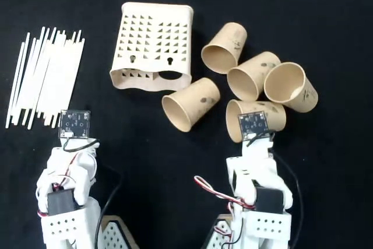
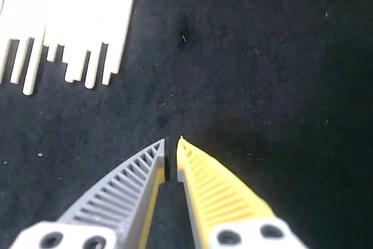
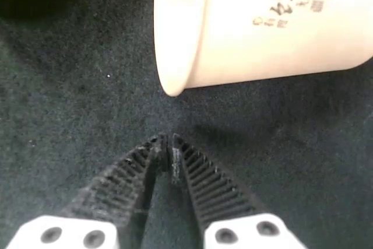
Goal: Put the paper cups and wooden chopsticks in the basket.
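Note:
Several paper cups lie on their sides on the black cloth right of the basket (image 1: pixel 153 47), among them one (image 1: pixel 190 104) just below the basket and one (image 1: pixel 256 118) nearest the right arm. That nearest cup (image 3: pixel 262 24) lies just beyond my right gripper (image 3: pixel 168 142), which is shut and empty. A bundle of wooden chopsticks (image 1: pixel 45 77) lies at the far left. Their ends (image 2: pixel 64 33) lie ahead of my left gripper (image 2: pixel 171 144), also shut and holding nothing. The cream perforated basket lies tipped on its side at the table's upper middle.
Both arm bases (image 1: pixel 64 202) (image 1: pixel 256 196) stand at the near edge with loose cables (image 1: pixel 213 190) between them. Black cloth (image 1: pixel 134 144) covers the table between the arms and the objects.

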Robot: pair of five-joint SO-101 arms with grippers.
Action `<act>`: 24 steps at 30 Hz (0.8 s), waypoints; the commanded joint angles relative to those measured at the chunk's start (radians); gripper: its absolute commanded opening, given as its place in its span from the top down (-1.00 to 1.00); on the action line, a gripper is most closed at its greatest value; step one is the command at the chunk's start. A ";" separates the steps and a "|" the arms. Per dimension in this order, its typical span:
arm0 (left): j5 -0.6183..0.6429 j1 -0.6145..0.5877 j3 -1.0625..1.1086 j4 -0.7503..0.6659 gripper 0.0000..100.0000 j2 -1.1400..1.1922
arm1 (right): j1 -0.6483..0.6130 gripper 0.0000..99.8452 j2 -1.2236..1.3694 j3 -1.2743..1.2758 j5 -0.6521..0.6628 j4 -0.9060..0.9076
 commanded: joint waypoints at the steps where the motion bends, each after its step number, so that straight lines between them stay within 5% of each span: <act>1: -0.017 0.013 0.016 0.005 0.90 -0.005 | -0.012 0.96 -0.070 0.001 -0.005 0.006; 10: -0.021 0.012 0.016 0.020 0.90 -0.005 | -0.005 0.97 -0.068 0.001 0.015 0.008; 19: -0.023 0.004 0.005 0.017 0.90 -0.005 | -0.003 0.97 -0.070 -0.093 0.545 -0.100; 24: -0.023 0.050 -0.070 -0.052 0.89 -0.005 | -0.061 0.96 -0.068 -0.260 0.522 -0.078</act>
